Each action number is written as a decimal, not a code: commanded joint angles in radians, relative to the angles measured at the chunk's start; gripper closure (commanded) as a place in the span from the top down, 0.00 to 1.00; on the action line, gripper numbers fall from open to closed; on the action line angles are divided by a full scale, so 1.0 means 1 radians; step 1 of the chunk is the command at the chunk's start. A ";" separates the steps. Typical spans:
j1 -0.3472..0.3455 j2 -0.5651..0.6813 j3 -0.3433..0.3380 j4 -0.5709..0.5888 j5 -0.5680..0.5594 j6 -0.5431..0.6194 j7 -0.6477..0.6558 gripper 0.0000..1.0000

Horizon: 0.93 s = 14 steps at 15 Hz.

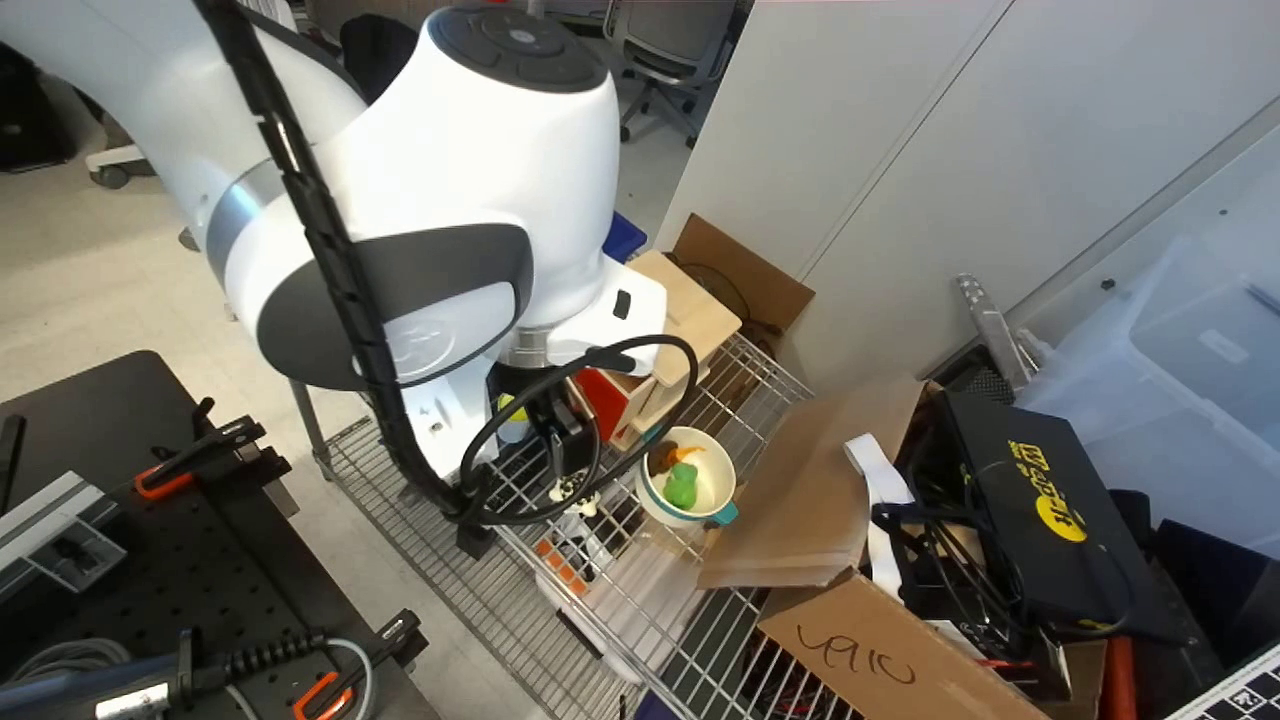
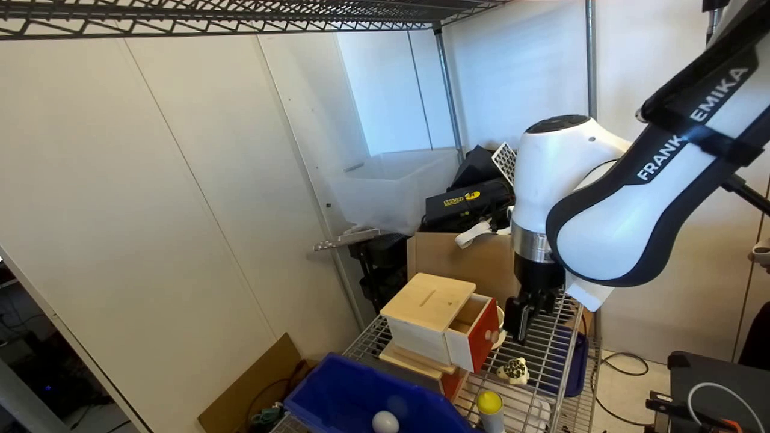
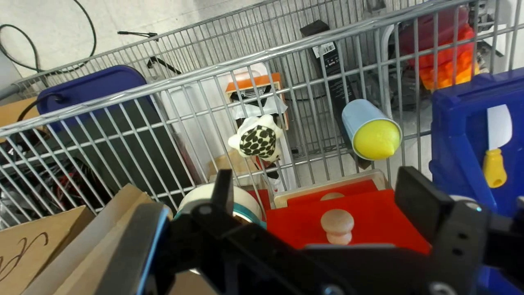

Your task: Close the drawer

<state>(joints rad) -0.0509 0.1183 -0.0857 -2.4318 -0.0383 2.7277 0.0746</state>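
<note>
Drawer (image 2: pixel 483 337), red-fronted, standing partly out of its light-wood cabinet (image 2: pixel 430 300) in an exterior view. From it, the gripper (image 2: pixel 521 334) lies toward two o'clock, jaws apart in the wrist view; a yellow-topped cup (image 2: pixel 492 420) sits at six o'clock.

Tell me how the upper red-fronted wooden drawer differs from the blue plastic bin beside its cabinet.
The upper red-fronted wooden drawer has a round pale knob; the blue plastic bin is blue on its visible sides. The drawer sits partly pulled out of its light-wood box cabinet; the bin is a separate tub. The bin looks larger than the drawer. Both are open at the top.
</note>
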 commanded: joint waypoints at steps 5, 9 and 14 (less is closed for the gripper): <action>0.017 0.100 -0.018 0.121 -0.049 -0.060 0.068 1.00; 0.021 0.139 -0.023 0.168 -0.051 -0.095 0.091 1.00; 0.027 0.167 -0.023 0.209 -0.048 -0.121 0.102 1.00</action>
<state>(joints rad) -0.0420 0.2648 -0.0954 -2.2642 -0.0601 2.6426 0.1438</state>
